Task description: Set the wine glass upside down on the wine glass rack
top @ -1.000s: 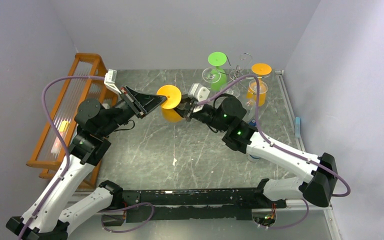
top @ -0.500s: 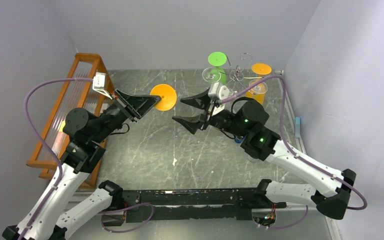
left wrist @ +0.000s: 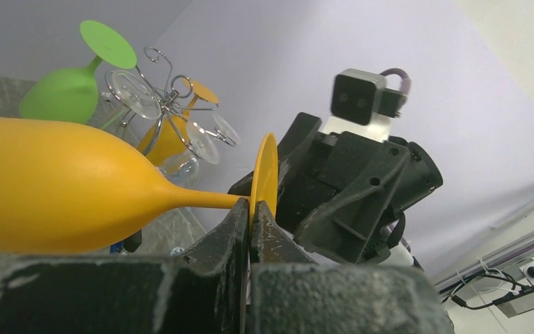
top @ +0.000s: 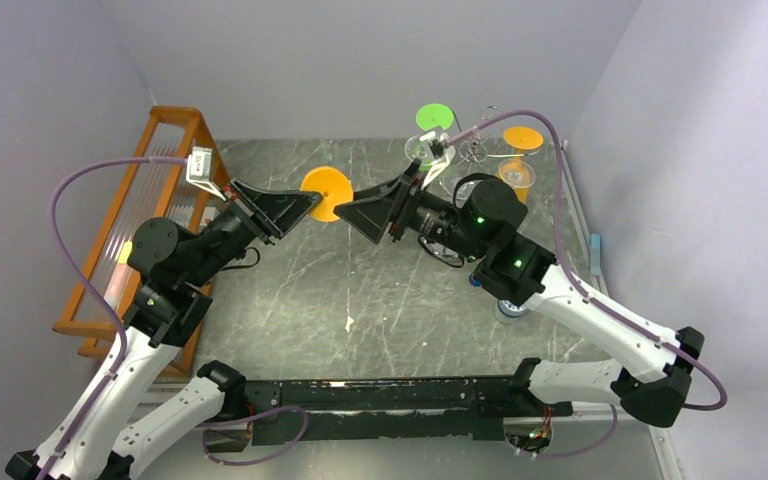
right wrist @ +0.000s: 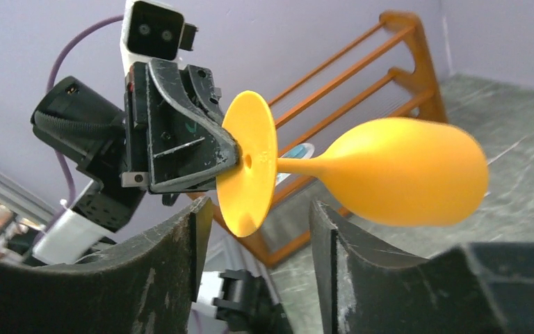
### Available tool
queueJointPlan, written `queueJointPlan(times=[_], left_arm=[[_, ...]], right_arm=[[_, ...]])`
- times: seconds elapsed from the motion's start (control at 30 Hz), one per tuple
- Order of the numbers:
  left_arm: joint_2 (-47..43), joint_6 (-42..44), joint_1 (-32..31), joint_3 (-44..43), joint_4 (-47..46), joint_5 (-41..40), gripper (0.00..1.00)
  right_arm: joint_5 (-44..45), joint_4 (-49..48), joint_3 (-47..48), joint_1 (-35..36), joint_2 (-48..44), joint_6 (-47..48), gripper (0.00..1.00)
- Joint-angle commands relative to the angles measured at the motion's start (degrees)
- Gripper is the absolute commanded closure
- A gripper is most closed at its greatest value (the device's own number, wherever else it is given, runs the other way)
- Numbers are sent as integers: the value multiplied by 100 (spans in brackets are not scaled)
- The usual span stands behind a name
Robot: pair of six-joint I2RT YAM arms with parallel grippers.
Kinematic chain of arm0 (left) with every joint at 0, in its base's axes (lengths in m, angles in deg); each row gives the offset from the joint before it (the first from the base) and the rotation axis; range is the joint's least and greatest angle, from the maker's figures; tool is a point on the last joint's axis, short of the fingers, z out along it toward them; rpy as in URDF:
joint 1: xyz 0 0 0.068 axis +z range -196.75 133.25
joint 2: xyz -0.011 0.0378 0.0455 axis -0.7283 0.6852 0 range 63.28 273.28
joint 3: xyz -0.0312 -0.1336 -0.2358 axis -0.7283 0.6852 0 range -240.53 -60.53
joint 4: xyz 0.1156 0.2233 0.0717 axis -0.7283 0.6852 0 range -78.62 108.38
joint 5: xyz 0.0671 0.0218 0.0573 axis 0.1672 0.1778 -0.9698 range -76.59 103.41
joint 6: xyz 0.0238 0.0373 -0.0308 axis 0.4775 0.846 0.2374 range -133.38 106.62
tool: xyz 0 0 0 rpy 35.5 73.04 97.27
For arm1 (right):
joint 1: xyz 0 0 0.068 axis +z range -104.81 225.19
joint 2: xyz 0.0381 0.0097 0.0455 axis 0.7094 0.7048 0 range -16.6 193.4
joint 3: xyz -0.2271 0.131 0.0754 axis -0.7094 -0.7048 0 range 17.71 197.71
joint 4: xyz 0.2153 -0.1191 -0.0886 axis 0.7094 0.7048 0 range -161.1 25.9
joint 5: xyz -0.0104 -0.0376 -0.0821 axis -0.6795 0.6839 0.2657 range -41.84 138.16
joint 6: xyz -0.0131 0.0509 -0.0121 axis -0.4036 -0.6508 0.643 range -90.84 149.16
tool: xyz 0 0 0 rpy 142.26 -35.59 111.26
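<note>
Firstly, left jaws, clamped on the foot rim of the orange glass, hold it upside down above the worktop; overhead, its bowl is hidden beneath the foot. The right jaws gape beside the foot, contact unclear. Rack, rear right, is partly masked by the right arm.
</note>
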Motion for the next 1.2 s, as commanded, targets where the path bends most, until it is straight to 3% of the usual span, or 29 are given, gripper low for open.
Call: queueJointPlan(times=[0.0,0.1,0.2,0.27,0.5,0.67,0.73,0.9,1.17], left_arm=[[-73,131,13,38,-210,6,95],[-73,135,12,41,-203,29,95],[-110,188,13,100,-279,79,94],[-191,170,14,188,-384,70,87],[-366,407,7,217,-252,-180,52],[-550,842,8,130,158,-506,24],[-648,1026,13,116,303,-650,17],[-818,1422,12,47,650,-889,11],[-798,1644,11,2,933,-813,11]], right_arm=[[-94,15,208,14,266,-859,48],[-215,-38,361,8,469,-1040,66],[-197,-183,373,14,521,-1222,91],[-144,-403,242,12,468,-1338,100],[86,-645,362,-37,413,-1292,100],[-42,-700,943,-305,685,-948,100],[-148,-589,1297,-530,902,-885,100],[-743,-942,1798,-1405,1356,-1205,100],[-328,-1188,1887,-2801,1497,-1344,100]])
